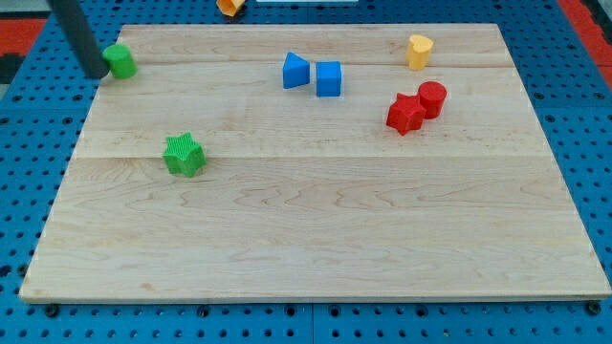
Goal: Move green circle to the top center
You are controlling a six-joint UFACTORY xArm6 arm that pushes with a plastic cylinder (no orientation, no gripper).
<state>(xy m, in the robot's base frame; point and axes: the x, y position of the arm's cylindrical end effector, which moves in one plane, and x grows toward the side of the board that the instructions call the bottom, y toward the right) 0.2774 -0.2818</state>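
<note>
The dark rod's tip [95,74] sits just left of the small green circle block [120,60], apparently touching it, at the pale wooden board's [316,239] top-left corner, well placed to shove it rightward toward top centre; no gripper, nothing grasped.

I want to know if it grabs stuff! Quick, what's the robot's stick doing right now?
No gripper, so nothing is held: my tip sits at the green circle's left side, at the board's top-left corner.

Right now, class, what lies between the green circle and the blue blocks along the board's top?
Nothing: in the camera view, bare wood separates the green circle from the blue blocks.
</note>
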